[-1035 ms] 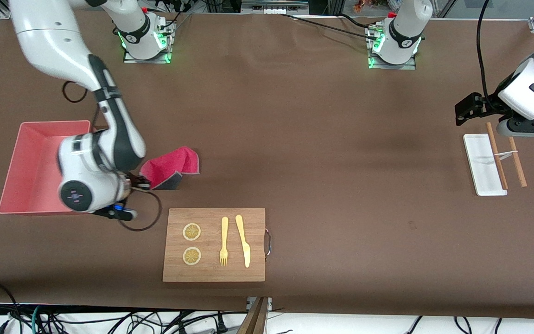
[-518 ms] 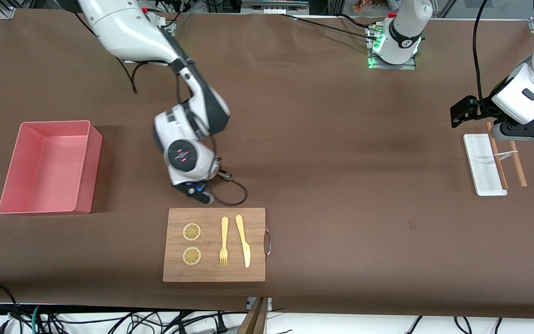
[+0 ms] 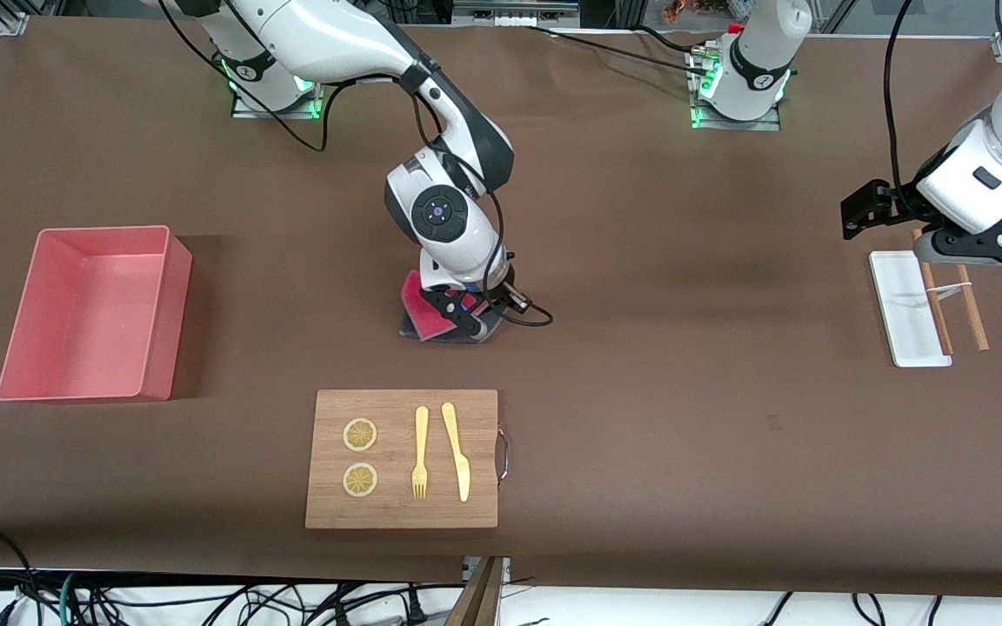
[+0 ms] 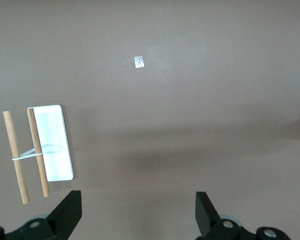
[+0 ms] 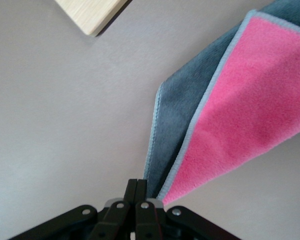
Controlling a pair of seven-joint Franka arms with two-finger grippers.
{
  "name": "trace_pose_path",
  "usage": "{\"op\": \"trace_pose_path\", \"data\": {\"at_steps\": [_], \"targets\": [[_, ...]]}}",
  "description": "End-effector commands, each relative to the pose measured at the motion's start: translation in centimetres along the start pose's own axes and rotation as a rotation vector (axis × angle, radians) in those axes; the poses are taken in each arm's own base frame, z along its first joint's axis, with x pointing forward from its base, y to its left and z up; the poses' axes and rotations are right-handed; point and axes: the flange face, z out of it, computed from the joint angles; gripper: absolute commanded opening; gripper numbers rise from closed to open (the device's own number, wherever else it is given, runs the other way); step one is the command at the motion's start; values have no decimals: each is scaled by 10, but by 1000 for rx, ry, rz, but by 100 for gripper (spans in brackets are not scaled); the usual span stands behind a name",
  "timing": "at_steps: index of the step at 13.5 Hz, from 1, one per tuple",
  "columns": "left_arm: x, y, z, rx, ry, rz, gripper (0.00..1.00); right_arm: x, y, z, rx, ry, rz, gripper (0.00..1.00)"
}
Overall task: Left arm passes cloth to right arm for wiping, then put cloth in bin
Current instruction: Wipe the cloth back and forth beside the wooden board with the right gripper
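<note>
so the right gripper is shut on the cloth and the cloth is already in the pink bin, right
Not quite. The right gripper is shut on the cloth, but the cloth is out on the table, not in the pink bin. The front view shows it.

Front view looks down across the table; right wrist view sits close above the cloth, shared with front

The right arm's wrist covers most of the cloth in the front view. The right wrist view cuts off the cloth's outer part and shows only one corner of the cutting board.
</note>
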Motion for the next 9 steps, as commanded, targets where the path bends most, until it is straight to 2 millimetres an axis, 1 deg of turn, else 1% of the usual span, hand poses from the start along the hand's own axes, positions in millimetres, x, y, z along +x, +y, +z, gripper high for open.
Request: {"op": "trace_pose_path", "data": {"at_steps": [1,2,3,5,6,7,8,9], "targets": [[6,7,3,-12,-18,23,100,15,2,-10,-6,2,-9,0],[6,6,2,-12,-17,21,100,31,10,-9,-62,-8,-62,0],[6,5,1,-13,-15,21,100,54,19,-10,-95,-22,-103,0],[6,5,2,-14,-18,20,100,95,35,-21,-136,-47,-190,0],[6,4,2,-17,-18,18,100,121,47,-28,-171,-72,-239,0],[6,2,2,-19,-19,14,100,151,61,-43,-191,-92,-283,0],[6,2,3,-19,-20,15,100,177,76,-51,-211,-118,-320,0],[6,2,4,-19,-22,16,100,208,95,-65,-235,-142,-348,0]]}}
